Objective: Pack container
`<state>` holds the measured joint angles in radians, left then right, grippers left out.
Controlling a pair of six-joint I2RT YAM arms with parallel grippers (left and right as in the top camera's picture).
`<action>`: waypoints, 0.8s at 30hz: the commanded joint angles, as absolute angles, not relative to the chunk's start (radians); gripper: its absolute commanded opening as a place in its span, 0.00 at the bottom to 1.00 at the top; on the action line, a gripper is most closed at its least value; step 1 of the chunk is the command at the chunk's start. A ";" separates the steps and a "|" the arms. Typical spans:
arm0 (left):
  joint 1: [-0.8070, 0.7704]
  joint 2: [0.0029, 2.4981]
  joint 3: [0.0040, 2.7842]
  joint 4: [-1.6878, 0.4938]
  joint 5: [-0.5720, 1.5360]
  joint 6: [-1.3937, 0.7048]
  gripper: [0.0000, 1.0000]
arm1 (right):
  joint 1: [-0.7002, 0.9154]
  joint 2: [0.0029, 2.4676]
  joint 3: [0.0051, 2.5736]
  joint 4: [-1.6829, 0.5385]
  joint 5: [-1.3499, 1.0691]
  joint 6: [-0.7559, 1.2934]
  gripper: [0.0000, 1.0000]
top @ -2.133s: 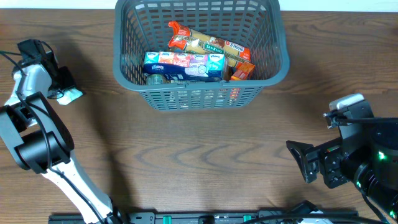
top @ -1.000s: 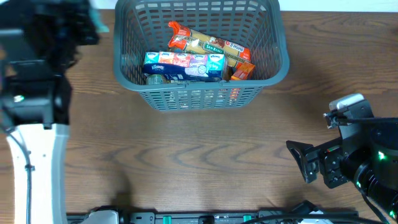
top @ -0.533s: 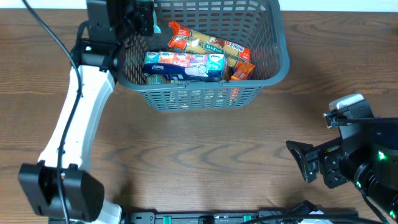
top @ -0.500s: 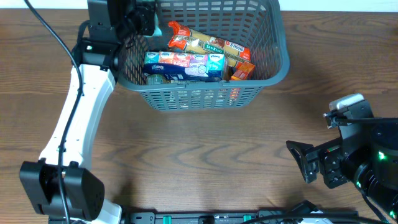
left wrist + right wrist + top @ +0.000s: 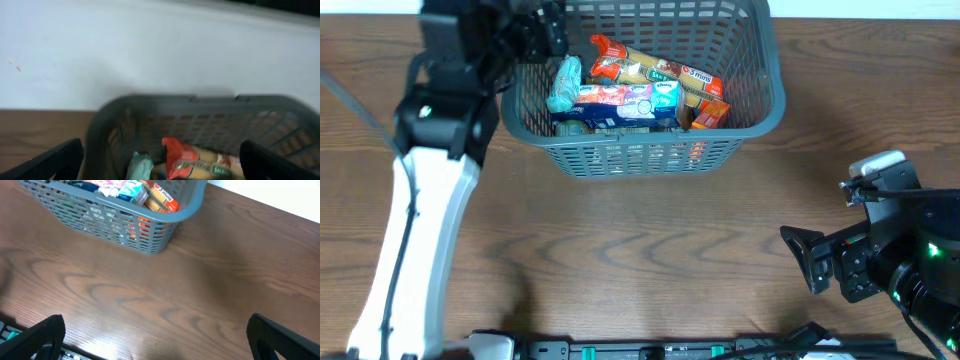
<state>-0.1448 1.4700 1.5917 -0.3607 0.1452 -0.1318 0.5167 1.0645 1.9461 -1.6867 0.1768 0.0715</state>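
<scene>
Now, left fingers point(image 5: 55, 160) spread over container point(image 5: 650, 160) (teal packet point(image 5: 563, 85) inside), right fingers point(image 5: 40, 335) spread above table point(image 5: 650, 260).

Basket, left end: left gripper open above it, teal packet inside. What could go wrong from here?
1. The teal packet lies propped on the tissue pack, so it may slide or tip.
2. The left gripper hangs high over the basket rim; coming back down could catch it and shift the basket.
</scene>
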 commanded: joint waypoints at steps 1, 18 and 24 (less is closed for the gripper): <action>-0.141 1.444 1.595 -0.366 0.112 -0.140 0.99 | 0.524 1.065 1.946 -1.689 0.186 0.066 0.99; -0.131 1.345 1.594 -0.828 0.103 -0.106 0.99 | 0.524 1.065 1.946 -1.689 0.186 0.066 0.99; -0.131 1.087 1.589 -1.045 0.091 -0.030 0.98 | 0.524 1.065 1.946 -1.689 0.186 0.065 0.99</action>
